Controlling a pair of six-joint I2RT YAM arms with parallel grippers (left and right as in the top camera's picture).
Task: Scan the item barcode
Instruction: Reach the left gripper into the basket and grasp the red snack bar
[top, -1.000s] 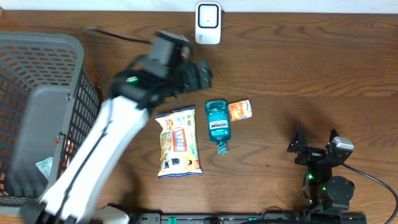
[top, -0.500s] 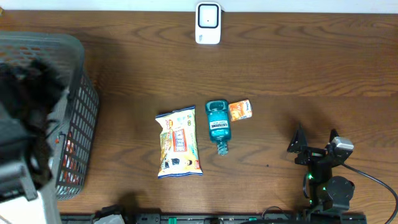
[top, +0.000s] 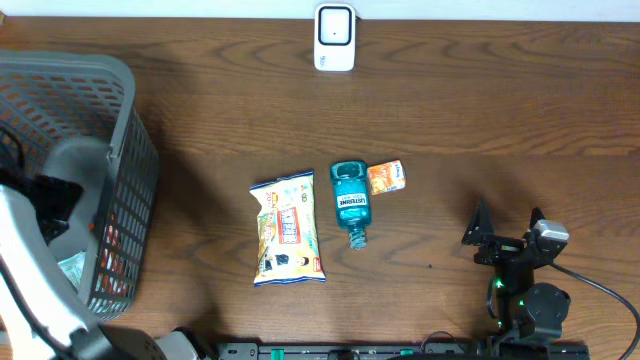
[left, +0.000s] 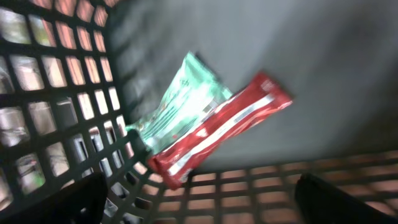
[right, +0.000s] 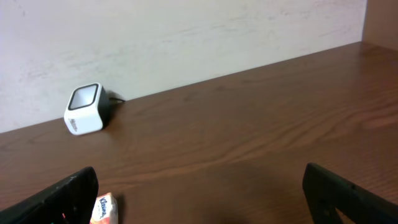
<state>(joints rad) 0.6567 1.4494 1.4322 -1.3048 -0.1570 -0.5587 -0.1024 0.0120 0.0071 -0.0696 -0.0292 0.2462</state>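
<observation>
Left arm (top: 27, 275) swung into the basket (top: 130, 180); wooden table (top: 480, 110), pale wall (right: 186, 37).

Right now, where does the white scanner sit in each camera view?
Overhead: white scanner at top centre, at the table's far edge.
Right wrist: far left, against the wall.
Left wrist: not in it; only the basket inside shows.
Shared landmark: orange packet, at the right wrist view's bottom left.

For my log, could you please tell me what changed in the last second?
The left gripper swung from near the scanner into the basket, open and empty, above a green packet and red packet. The snack bag, mouthwash bottle, orange packet and right gripper stayed put.
</observation>
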